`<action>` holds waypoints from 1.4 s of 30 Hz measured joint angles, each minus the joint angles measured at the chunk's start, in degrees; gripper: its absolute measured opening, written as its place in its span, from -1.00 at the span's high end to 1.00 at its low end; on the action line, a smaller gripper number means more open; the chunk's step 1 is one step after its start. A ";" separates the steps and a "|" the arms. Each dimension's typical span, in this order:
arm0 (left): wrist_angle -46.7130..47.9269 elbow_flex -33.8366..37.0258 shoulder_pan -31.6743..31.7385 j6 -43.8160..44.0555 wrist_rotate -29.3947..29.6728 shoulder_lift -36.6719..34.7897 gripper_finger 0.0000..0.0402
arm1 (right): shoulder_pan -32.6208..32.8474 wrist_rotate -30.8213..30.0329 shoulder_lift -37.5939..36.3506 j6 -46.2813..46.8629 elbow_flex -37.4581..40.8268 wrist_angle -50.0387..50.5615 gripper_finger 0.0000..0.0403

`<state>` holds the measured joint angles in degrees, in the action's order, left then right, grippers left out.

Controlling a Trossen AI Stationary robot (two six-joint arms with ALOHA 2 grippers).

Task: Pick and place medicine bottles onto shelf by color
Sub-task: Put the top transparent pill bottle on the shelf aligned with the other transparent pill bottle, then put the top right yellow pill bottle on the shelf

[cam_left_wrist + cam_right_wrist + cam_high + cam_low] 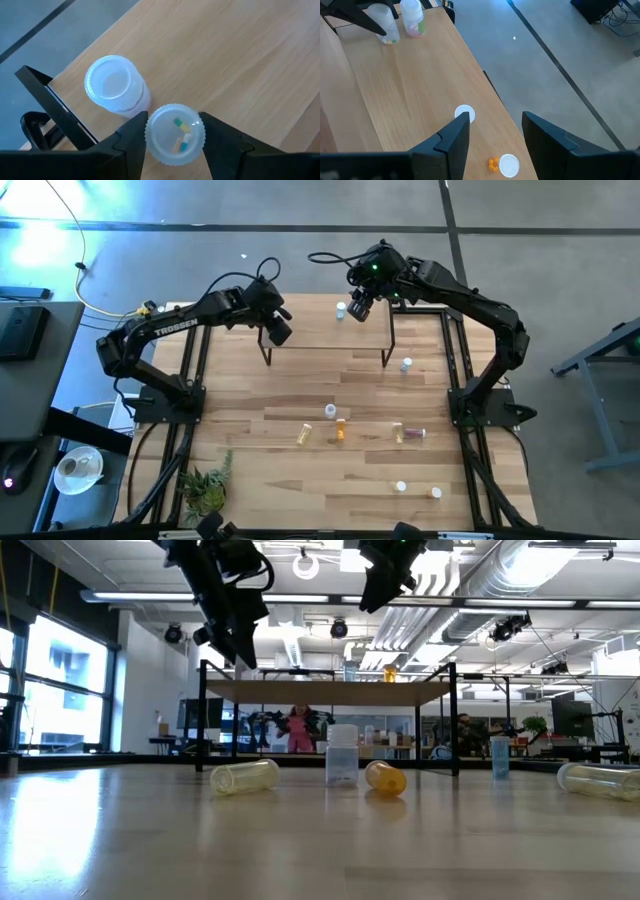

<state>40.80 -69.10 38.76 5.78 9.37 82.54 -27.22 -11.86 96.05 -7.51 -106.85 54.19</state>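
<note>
In the high view, the left gripper is over the left end of the shelf and the right gripper over its right end. In the low view, other bottles lie on the table in front. In the left wrist view, the fingers clasp a clear bottle, upright, just beside a standing bottle on the shelf. In the right wrist view, the jaws are apart and empty above a white-capped bottle.

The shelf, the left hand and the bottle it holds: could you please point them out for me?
shelf (330,692), low view, front edge of the board.
left hand (175,131), left wrist view, midway between fingertips.
clear bottle (175,134), left wrist view, its cap.
</note>
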 joint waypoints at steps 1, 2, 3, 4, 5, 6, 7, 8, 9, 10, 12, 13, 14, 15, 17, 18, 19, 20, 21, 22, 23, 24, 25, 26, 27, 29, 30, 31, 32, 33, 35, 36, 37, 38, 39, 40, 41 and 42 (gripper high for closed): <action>0.17 0.05 0.00 -0.23 0.03 0.05 0.17 | 0.00 0.00 0.00 0.00 0.00 0.00 0.14; 0.26 0.09 0.00 -0.51 -0.03 0.11 0.15 | 0.00 -0.02 0.00 0.00 0.00 0.00 0.14; 0.46 0.12 0.00 -0.92 -0.11 0.15 0.13 | 0.02 -0.02 0.00 0.00 0.00 0.00 0.14; 0.58 0.15 0.00 -1.29 -0.12 0.17 0.11 | 0.01 -0.02 0.00 -0.01 0.00 0.00 0.14; 0.46 0.15 0.00 -1.39 -0.12 0.17 0.09 | 0.02 -0.01 0.00 0.00 0.00 0.00 0.14; 0.33 0.15 0.00 -1.40 -0.12 0.17 0.07 | 0.02 -0.01 0.00 0.00 0.00 0.00 0.14; 0.25 0.15 0.00 -1.40 -0.14 0.17 0.05 | 0.00 -0.02 0.00 0.00 0.00 0.00 0.14; 0.21 0.15 0.00 -1.42 -0.25 0.17 0.03 | 0.02 0.00 0.00 0.00 0.00 0.00 0.14; 0.15 0.15 0.00 -1.46 -0.31 0.17 0.01 | 0.02 -0.02 0.00 0.00 0.00 0.00 0.14; 0.13 0.15 0.00 -1.46 -0.31 0.17 -0.01 | 0.01 -0.02 0.00 0.00 0.00 0.00 0.14; 0.15 0.15 0.00 -1.57 -0.32 0.17 -0.03 | 0.02 -0.01 0.00 -0.01 0.00 0.00 0.14; 0.15 0.15 0.00 -1.94 -0.31 0.15 -0.04 | 0.01 -0.02 0.00 -0.01 0.00 0.00 0.14; 0.18 0.15 0.00 -2.38 -0.32 0.05 -0.04 | 0.02 -0.02 0.00 -0.02 0.00 0.00 0.14; 0.19 0.15 0.00 -2.74 -0.32 -0.12 -0.04 | 0.01 -0.01 0.00 -0.02 -0.20 0.24 0.14; 0.15 0.15 0.00 -2.97 -0.31 -0.69 -0.04 | 0.02 -0.02 0.00 -0.02 -0.77 0.57 0.14; 0.17 0.13 0.00 -2.99 -0.31 -1.04 -0.04 | 0.00 -0.03 0.00 -0.02 -1.04 0.50 0.14; 0.15 0.13 0.00 -2.99 -0.31 -1.52 -0.04 | 0.02 -0.02 0.00 0.00 -1.30 0.62 0.14; 0.17 0.13 0.00 -2.99 -0.31 -1.96 -0.04 | 0.02 -0.02 0.00 -0.02 -1.50 0.88 0.14; 0.14 0.11 0.00 -3.01 -0.29 -2.52 -0.04 | 0.00 -0.02 0.00 -0.01 -1.72 0.98 0.14; 0.15 0.11 0.00 -3.00 -0.31 -3.13 -0.04 | 0.00 -0.02 0.00 0.00 -1.92 0.90 0.14; 0.17 0.11 0.00 -3.01 -0.30 -3.83 -0.04 | 0.00 -0.02 0.00 -0.02 -2.10 0.88 0.14; 0.15 0.10 0.00 -3.01 -0.31 -4.54 -0.04 | 0.00 -0.02 0.00 -0.01 -2.16 0.90 0.14; 0.15 0.09 0.00 -3.01 -0.29 -5.35 -0.04 | 0.02 -0.02 0.00 -0.02 -2.16 0.93 0.14; 0.21 0.09 0.00 -3.01 -0.31 -6.23 -0.04 | 0.00 0.00 0.00 -0.02 -2.16 1.07 0.14; 0.39 0.09 0.00 -3.01 -0.29 -7.15 -0.04 | 0.00 -0.02 0.00 0.00 -2.16 1.42 0.14; 0.79 0.07 0.00 -3.03 -0.29 -9.33 -0.04 | 0.02 0.03 0.00 -0.03 -2.19 2.60 0.14; 1.12 0.06 -0.02 -3.38 -0.29 -10.48 -0.04 | 0.02 0.28 0.00 -0.07 -2.19 3.40 0.14; 1.74 0.06 -0.02 -3.85 -0.33 -11.65 -0.04 | 0.03 0.77 0.00 -0.05 -2.19 4.42 0.14; 2.65 0.06 -0.02 -4.31 -0.35 -12.84 -0.04 | 0.22 1.26 0.00 0.03 -2.19 5.43 0.14; 3.59 0.06 -0.05 -4.52 -0.35 -13.96 -0.04 | 0.42 1.35 0.00 0.13 -2.19 6.33 0.14; 5.64 0.04 -0.33 -4.50 -0.35 -16.22 -0.04 | 1.17 1.29 0.00 0.16 -2.19 7.87 0.14; 6.76 0.04 -0.57 -4.51 -0.34 -17.31 -0.04 | 1.74 1.31 0.00 0.21 -2.21 8.53 0.14; 7.66 0.04 -0.84 -4.50 -0.35 -18.28 -0.04 | 2.35 1.35 0.00 0.57 -2.20 9.12 0.14; 8.38 0.04 -1.21 -4.50 -0.35 -19.25 -0.04 | 2.99 1.36 0.00 1.09 -2.14 9.70 0.14; 9.06 0.06 -1.63 -4.50 -0.35 -20.07 -0.04 | 3.64 1.36 0.00 1.11 -1.89 10.18 0.14; 8.79 0.54 -2.14 -4.46 -0.35 -21.02 -0.04 | 4.30 1.36 -0.02 1.09 -1.43 10.83 0.14; 8.02 1.66 -2.73 -4.13 -0.37 -22.26 -0.04 | 4.94 1.36 -0.02 1.09 -0.71 11.59 0.14; 6.96 3.19 -3.34 -3.84 -0.38 -23.45 -0.04 | 5.51 1.36 -0.04 1.09 0.10 12.34 0.14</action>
<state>47.76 -65.90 35.42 1.94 8.98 59.09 -21.71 -10.50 96.01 -6.42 -106.74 66.53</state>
